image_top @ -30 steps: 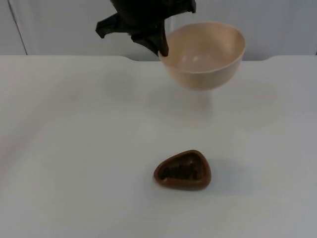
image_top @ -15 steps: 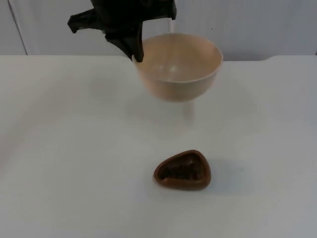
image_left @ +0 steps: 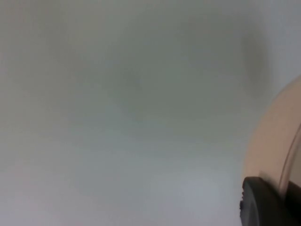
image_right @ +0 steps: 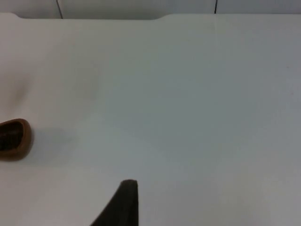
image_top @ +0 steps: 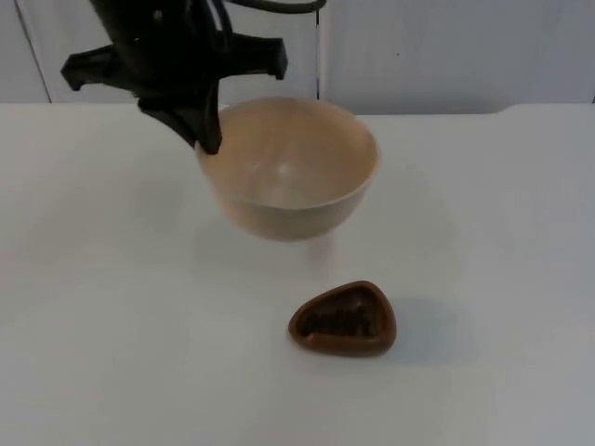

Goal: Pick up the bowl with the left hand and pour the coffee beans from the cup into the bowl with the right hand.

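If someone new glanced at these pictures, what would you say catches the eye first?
The beige bowl stands out, held above the white table by its rim in the left gripper. Next comes the brown cup of coffee beans, standing on the table nearer the camera. The right gripper waits off to the side of the cup.

White table (image_top: 112,325), grey partition wall (image_top: 465,46)

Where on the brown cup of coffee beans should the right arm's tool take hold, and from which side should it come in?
Probably its side wall. The brown cup stands upright and open-topped on the white table, full of coffee beans, so a side approach from the robot's right, across bare table, avoids the beans and the bowl that the left tool holds.
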You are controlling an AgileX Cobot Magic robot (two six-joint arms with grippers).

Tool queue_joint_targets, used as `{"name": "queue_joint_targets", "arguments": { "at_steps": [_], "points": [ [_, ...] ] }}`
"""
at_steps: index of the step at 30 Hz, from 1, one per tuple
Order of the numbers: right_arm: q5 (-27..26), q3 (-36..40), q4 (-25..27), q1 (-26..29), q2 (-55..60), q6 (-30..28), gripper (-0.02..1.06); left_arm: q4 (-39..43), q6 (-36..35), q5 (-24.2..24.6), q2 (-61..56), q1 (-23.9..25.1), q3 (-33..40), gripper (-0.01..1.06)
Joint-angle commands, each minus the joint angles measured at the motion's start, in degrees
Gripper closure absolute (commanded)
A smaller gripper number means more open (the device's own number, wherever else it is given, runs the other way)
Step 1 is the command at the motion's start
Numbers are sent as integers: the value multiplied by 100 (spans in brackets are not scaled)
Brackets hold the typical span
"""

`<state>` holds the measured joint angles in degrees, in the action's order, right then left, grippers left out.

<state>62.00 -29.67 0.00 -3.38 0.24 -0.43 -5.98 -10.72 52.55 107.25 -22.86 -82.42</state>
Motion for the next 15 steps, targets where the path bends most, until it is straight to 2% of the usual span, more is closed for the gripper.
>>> {"name": "queue_joint_targets", "arguments": {
  "at_steps": [1,5,11,15],
  "points": [
    [-17,14,0,33,-24,-47,-1,119,-29,-210,-368,10,406,105],
    [-17,14,0,33,-24,-47,-1,214,-105,-389,-925,24,1074,105],
    [-17,14,0,33,-24,-47,-1,226,-207,-404,-1399,24,1599,105],
    [-17,14,0,33,-24,-47,-1,383,-571,-455,-1722,24,2122,105]
  ]
}}
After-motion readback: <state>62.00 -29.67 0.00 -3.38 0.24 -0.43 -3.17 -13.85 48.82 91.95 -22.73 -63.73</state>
